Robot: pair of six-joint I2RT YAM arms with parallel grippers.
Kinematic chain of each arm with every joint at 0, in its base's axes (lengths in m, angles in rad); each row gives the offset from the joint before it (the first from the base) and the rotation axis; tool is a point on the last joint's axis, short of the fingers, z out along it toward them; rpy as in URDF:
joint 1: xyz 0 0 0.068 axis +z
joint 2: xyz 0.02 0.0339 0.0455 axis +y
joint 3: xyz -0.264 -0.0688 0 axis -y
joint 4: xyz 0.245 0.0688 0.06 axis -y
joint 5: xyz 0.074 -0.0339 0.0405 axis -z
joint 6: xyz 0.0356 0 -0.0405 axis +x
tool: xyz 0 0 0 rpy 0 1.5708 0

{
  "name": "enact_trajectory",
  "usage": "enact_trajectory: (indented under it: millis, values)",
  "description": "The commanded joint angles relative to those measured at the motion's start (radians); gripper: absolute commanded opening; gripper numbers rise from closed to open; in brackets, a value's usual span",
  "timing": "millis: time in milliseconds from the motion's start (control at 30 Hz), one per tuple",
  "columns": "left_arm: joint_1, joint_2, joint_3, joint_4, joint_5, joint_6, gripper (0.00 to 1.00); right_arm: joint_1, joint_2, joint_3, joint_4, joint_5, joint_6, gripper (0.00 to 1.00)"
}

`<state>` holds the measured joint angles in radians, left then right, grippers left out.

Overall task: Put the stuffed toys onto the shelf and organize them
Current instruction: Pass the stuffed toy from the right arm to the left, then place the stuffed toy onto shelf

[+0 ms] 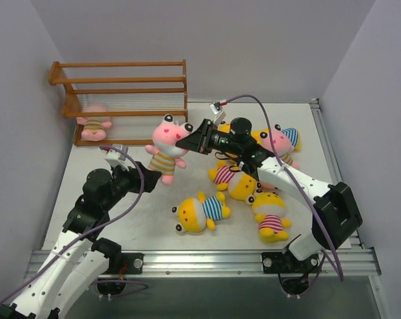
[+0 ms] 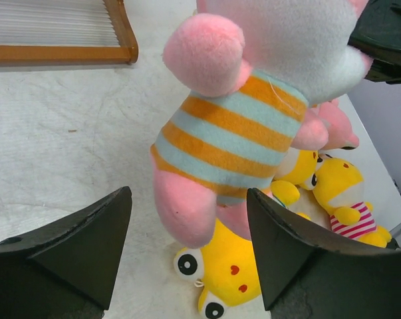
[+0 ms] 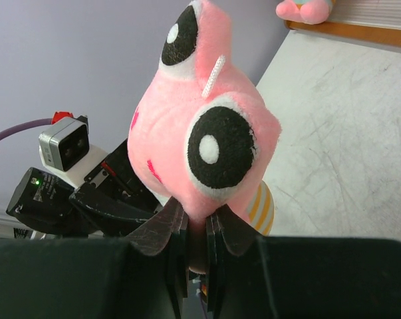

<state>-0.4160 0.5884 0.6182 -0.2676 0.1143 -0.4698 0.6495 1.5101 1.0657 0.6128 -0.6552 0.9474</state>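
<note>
Black-fingered, the right gripper (image 3: pixel 195 234) is pressed together on the side of the pink toy's (image 1: pixel 165 145) head, holding it upright above the table (image 1: pixel 120 219). The right arm reaches leftward over a cluster of yellow toys (image 1: pixel 243 189). The left gripper (image 1: pixel 155 176) stands spread, one finger on either side of the dangling legs, not clamping them. Behind is the shelf (image 1: pixel 127 80), with another pink toy (image 1: pixel 94 126) on its bottom tier.
</note>
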Motion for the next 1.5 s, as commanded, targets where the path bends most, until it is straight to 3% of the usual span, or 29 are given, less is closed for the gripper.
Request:
enact_trajectory:
  millis: [0, 333, 467, 500, 600, 700, 767, 900, 1033, 1100, 1233, 1467]
  values:
    - [-0.01, 0.004, -0.023, 0.105, -0.021, -0.038, 0.77, 0.001, 0.009, -0.006, 0.107, -0.03, 0.027, 0.0]
    - [-0.026, 0.05, -0.058, 0.241, -0.019, -0.116, 0.73, 0.006, 0.029, -0.018, 0.148, -0.041, 0.048, 0.0]
    - [-0.026, 0.059, -0.063, 0.254, -0.019, -0.127, 0.47, 0.006, 0.033, -0.019, 0.159, -0.043, 0.051, 0.0]
    - [-0.026, 0.06, -0.063, 0.254, -0.019, -0.13, 0.35, 0.006, 0.035, -0.019, 0.16, -0.044, 0.05, 0.0]
    - [-0.026, 0.06, -0.072, 0.254, -0.018, -0.138, 0.16, 0.006, 0.042, -0.019, 0.157, -0.044, 0.042, 0.0]
    - [-0.026, 0.056, -0.075, 0.254, -0.028, -0.139, 0.03, 0.004, 0.045, -0.026, 0.153, -0.043, 0.037, 0.0]
    - [-0.026, 0.057, -0.075, 0.251, -0.039, -0.139, 0.02, -0.001, 0.044, -0.024, 0.113, -0.034, 0.004, 0.08]
    - [-0.026, 0.062, -0.078, 0.234, -0.059, -0.15, 0.02, -0.013, 0.004, -0.006, -0.013, 0.029, -0.106, 0.63]
    - [-0.02, 0.085, -0.077, 0.199, -0.097, -0.173, 0.02, -0.039, -0.057, 0.031, -0.191, 0.132, -0.249, 0.87]
    - [-0.012, 0.1, -0.075, 0.196, -0.099, -0.181, 0.02, -0.051, -0.102, 0.043, -0.289, 0.176, -0.337, 0.94]
    - [0.035, 0.158, -0.068, 0.179, -0.07, -0.197, 0.02, -0.06, -0.192, 0.057, -0.398, 0.31, -0.47, 0.97]
    - [0.284, 0.329, -0.035, 0.192, 0.136, -0.228, 0.02, -0.063, -0.416, -0.007, -0.455, 0.495, -0.631, 1.0]
